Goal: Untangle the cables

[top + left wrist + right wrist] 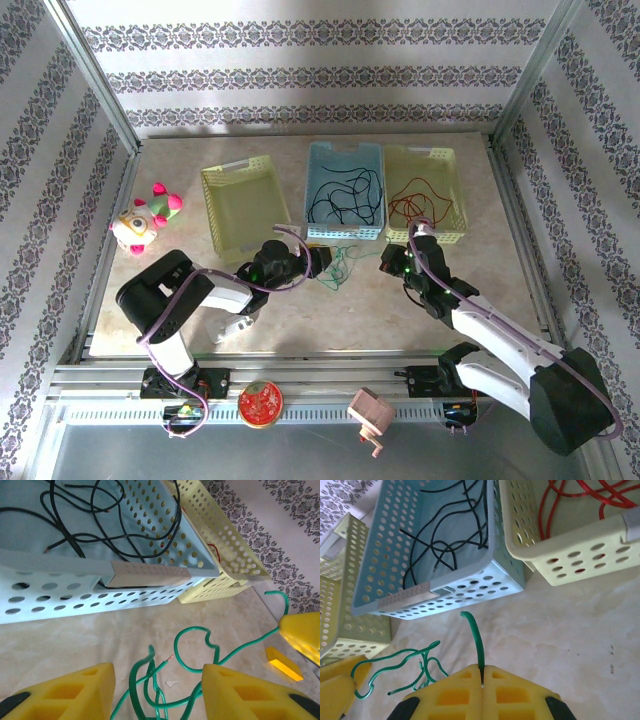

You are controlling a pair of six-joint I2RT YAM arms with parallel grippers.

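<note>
"Jaws first?"

"On the left gripper they gape, with the green cable tangled on the table between them. On the right gripper they pinch that cable's free end."

"Its lie?"

"Three-to-nine between the arms, seen from above. I judge the left nearer the tangle."

"Baskets?"

"At twelve, the blue basket holds black cables. At one, the yellow basket holds red cables."

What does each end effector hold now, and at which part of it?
The right end effector is shut on the green cable, pinching it close to one free end. The left end effector is open and holds nothing.
</note>
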